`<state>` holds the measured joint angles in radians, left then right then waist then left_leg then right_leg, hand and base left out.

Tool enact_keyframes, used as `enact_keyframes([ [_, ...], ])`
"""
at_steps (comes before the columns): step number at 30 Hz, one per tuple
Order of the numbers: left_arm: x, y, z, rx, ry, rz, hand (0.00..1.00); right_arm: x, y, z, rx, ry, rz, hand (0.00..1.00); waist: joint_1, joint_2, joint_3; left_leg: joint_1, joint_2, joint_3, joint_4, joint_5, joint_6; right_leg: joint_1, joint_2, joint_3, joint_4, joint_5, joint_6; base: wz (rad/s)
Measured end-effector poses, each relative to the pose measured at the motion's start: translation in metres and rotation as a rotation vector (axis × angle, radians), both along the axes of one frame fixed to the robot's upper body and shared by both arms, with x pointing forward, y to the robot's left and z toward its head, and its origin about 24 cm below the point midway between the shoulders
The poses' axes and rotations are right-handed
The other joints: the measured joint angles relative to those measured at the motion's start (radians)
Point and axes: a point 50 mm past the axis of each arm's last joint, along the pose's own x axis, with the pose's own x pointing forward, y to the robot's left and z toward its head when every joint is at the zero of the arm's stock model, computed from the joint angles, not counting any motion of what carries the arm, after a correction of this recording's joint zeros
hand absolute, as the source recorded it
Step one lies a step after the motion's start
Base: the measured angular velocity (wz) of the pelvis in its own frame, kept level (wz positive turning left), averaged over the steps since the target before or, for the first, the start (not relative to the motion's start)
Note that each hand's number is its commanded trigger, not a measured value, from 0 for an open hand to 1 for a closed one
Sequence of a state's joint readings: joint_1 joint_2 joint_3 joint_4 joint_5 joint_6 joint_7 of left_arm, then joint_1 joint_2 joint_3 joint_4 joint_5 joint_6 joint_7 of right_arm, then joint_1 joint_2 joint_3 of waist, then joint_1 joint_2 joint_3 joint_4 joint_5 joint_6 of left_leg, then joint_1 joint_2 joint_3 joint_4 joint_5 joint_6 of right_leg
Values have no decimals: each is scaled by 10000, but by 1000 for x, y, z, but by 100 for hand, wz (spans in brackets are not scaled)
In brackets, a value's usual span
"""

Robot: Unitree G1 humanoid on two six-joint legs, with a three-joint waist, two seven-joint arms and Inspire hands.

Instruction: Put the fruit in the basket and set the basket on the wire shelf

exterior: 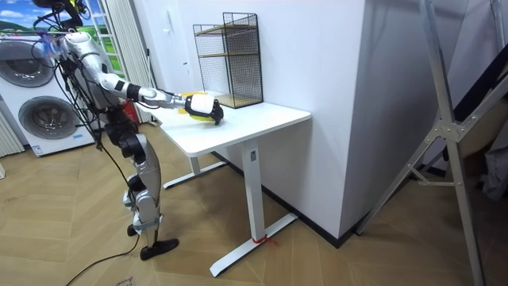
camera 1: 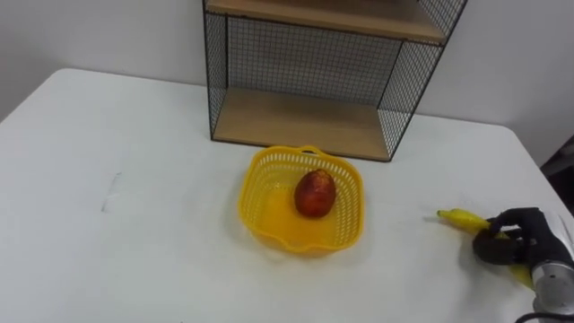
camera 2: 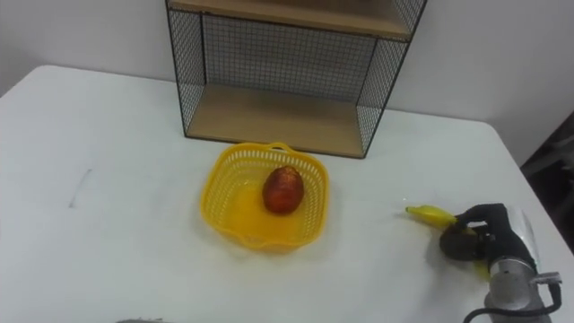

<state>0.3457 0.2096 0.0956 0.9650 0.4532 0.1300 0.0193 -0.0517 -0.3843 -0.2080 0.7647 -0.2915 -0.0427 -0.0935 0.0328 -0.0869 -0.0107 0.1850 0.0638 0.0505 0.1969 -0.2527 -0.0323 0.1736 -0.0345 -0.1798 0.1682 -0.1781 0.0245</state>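
I stand at the long side of one white table [camera 1: 108, 179], and in the room view my right arm stretches out over its top. At the back of the table, against the wall, stands one black wire shelf [camera 1: 305, 81]; two of its wooden boards are in sight, a lower one and another above it. Just in front of the shelf, near the middle of the table, sits one yellow basket [camera 1: 247, 193] with a lattice wall, upright and with its mouth facing up. I count two pieces of fruit. One is a red fruit [camera 1: 315, 194], rounded with a touch of orange, lying inside the basket a little right of its middle. The other is a banana [camera 1: 459, 217], well apart from the basket near the table's right edge. My right hand [camera 1: 516, 235] has its dark fingers curled round the thick part of the banana, gripping it, while the yellow tip sticks out to the left toward the basket. I cannot tell whether the banana rests on the table or is lifted just clear of it.
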Motion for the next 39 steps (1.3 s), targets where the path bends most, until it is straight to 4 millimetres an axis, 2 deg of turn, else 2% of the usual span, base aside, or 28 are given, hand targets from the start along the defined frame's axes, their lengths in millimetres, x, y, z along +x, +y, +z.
enact_keyframes([
  [8,7,0,0,-18,-214,-60,0,3,3,2,231,-195,-141,100,16,-23,4,-103,0,57,-19,-2,1,-209,5,65,26,-4,5,-2],
  [14,10,0,0,-37,-281,-84,0,4,9,6,1561,-933,-699,100,-2,-27,9,-163,0,153,-9,-1,0,-251,7,165,58,-3,5,-5],
  [17,15,-1,0,-56,-394,-116,0,7,29,6,3240,-1773,-742,100,-8,44,46,-146,7,240,-17,1,2,-316,12,256,128,-1,2,-9],
  [19,21,-1,0,-60,-581,-167,0,13,46,7,4365,-2382,-726,100,-2,166,129,-144,4,289,-22,0,4,-367,2,309,189,1,6,-6],
  [21,22,-1,0,-13,-709,-202,0,17,54,8,4952,-2670,-691,100,-3,262,154,-148,2,287,-27,-1,5,-369,0,305,192,3,9,0],
  [26,20,-6,-1,-110,-700,-146,0,25,61,18,5726,-3369,-578,100,-9,510,141,-158,3,284,-109,-1,5,-379,3,294,170,2,9,0],
  [30,14,-11,-3,-168,-614,-52,0,31,70,29,6113,-3835,-107,100,-39,611,100,-158,2,284,-72,4,5,-378,2,287,164,1,11,0],
  [33,12,-15,-4,-154,-640,29,0,35,80,33,6262,-3881,433,100,-56,594,95,-173,2,286,-55,5,4,-380,-2,282,164,-2,14,0],
  [39,13,-18,-5,-228,-606,-145,0,42,88,48,6687,-4473,1032,100,-36,445,37,-242,-7,270,17,5,5,-420,-19,273,176,-7,19,0],
])
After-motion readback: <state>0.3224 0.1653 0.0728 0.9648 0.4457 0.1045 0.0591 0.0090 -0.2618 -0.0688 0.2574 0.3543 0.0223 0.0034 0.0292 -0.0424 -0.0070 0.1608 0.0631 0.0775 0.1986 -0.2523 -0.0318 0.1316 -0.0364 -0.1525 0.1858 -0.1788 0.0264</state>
